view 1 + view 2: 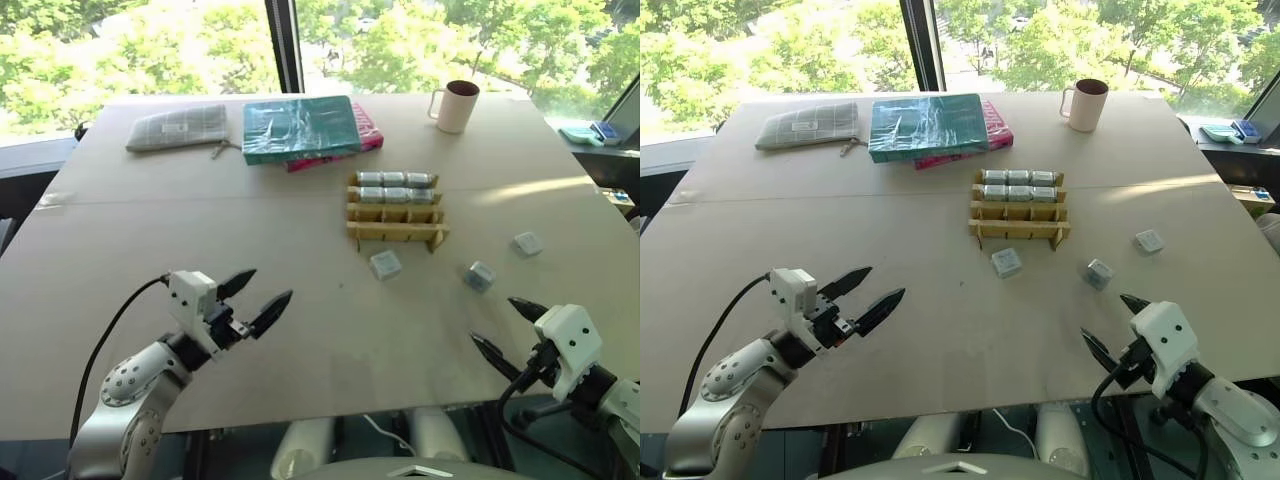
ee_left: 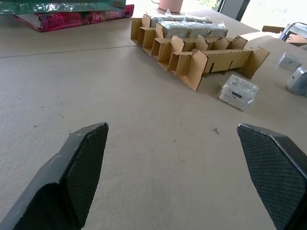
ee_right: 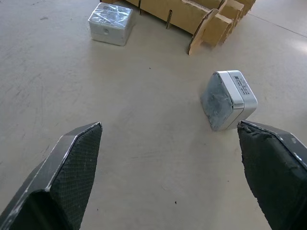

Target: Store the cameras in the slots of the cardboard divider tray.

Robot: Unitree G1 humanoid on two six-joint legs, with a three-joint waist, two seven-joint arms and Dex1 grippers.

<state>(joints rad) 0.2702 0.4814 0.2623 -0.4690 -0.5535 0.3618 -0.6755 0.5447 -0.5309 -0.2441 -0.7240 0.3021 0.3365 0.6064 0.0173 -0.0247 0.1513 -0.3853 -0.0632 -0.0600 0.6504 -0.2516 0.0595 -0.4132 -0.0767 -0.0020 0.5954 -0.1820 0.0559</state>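
Mug (image 1: pixel 457 105), books (image 1: pixel 300 129), pouch (image 1: pixel 178 127)

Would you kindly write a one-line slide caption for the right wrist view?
Open right tool hovering over two small silver-grey boxy cameras lying loose beside the tan cardboard divider tray.

1. On the table (image 1: pixel 200 330), near its middle: cardboard divider tray (image 1: pixel 397 212), with six cameras in its two back rows (image 1: pixel 396 187); front row of slots bare.
2. Just before the tray: one loose camera (image 1: pixel 385 264).
3. Right of that one: second loose camera (image 1: pixel 479 276); further right and a little behind, third (image 1: pixel 528 243).
4. Behind the tray, to its left: stacked books (image 1: pixel 300 128); left of them, a pouch (image 1: pixel 178 127).
5. Behind the tray, to its right, near the far edge: mug (image 1: pixel 456 106).
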